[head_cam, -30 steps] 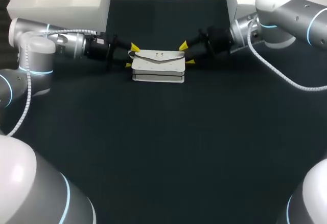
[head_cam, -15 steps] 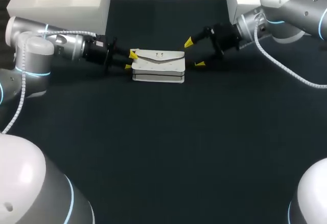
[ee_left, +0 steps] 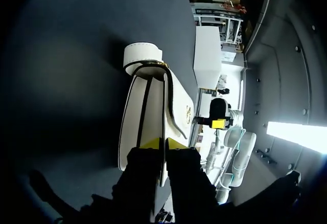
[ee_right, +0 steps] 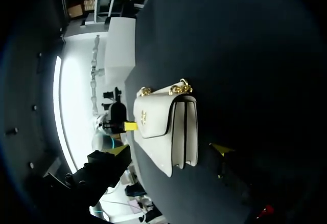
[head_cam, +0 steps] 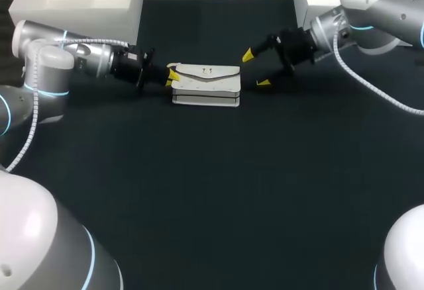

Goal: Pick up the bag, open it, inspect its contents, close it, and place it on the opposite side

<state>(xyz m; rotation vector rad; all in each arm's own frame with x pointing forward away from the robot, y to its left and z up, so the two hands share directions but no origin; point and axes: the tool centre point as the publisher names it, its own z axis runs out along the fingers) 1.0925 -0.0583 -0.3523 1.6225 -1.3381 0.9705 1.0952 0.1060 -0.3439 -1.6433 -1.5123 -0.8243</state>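
White bag (head_cam: pixel 205 86): lies flat at the far middle of the dark tabletop (head_cam: pixel 212 191), between the two claws; its flap (head_cam: pixel 205 71) is folded down over the front, so it looks closed
Left claw (head_cam: pixel 171 77): at the bag's left end; in the left wrist view the yellow tips sit close together with the bag's edge between them, pinching it
Right claw (head_cam: pixel 255 69): spread wide; just beside the bag's right end and apart from it, holding nothing
Done: by my reading opening, looking inside and closing, and now a hold at one end; the bag seems to rest on the tabletop, not yet lifted
Left to do: lifting; setting the bag down on the opposite side
Progress: late; only moving the bag to the opposite side lies ahead
Likely need: a second hold from the right claw, or a lift by the left alone; I cannot tell which
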